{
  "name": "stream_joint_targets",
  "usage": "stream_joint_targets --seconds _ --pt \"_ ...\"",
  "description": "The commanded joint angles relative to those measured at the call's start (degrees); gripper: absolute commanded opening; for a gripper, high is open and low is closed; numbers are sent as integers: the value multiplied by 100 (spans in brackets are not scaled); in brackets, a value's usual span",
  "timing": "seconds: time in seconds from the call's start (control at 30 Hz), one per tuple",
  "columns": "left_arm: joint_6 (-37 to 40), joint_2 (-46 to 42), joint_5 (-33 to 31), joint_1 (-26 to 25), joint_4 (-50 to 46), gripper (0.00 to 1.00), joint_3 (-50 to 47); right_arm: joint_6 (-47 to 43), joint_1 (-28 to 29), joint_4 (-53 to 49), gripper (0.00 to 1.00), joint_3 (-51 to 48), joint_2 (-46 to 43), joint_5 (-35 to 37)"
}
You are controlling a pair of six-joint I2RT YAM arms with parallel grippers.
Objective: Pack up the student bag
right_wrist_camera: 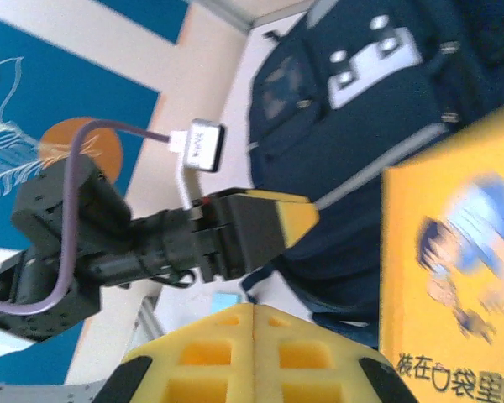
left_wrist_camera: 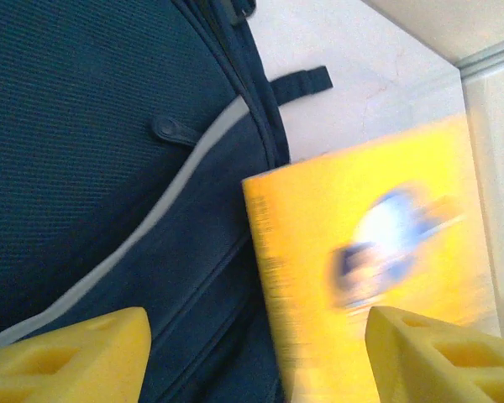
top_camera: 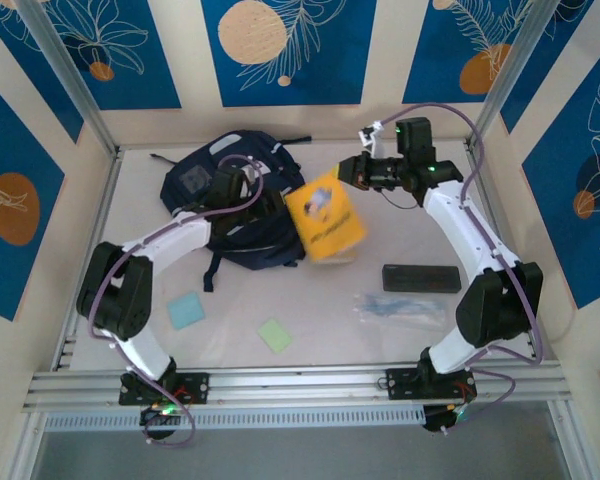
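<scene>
The large navy-blue fabric student bag [top_camera: 270, 240], with grey patches and a grey stripe, lies toward the far left corner of the white tabletop [top_camera: 320, 300]. A bright yellow paperback book [top_camera: 325, 215] stands tilted against the bag's right side, and neither gripper holds it.

The left gripper [top_camera: 248, 190] hovers over the bag with its fingers spread wide and nothing between them. The right gripper [top_camera: 352, 170] sits near the far edge just beyond the book. Its yellow pads are pressed together and hold nothing.

I can make out no open mouth on the bag, so there may be nowhere for the book to go. Propped as it is, the book could slide flat, and a nudge from the closed right fingers would push it rather than grip it. The spread left jaws could catch loose fabric.

The book's cover carries a blurred cartoon figure in blue and black Chinese characters along its lower edge — apparently "装在口袋里的", cut off at the frame. I can read no brand on the bag.
</scene>
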Motion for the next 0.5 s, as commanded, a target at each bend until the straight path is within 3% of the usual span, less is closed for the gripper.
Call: stream_joint_targets --seconds 0.0,0.2,0.43,0.47 --pt "-50 -485 -175 207 276 68 -223 370 239 440 0 54 328 -558" --pt "-103 -761 -358 311 344 69 -555 569 295 872 0 -325 955 -795" --pt "-363 -565 76 259 456 69 -601 167 41 485 0 -726 1076 -212" --pt "-390 -534 142 213 483 68 -600 96 -9 337 4 -782 1039 -26"
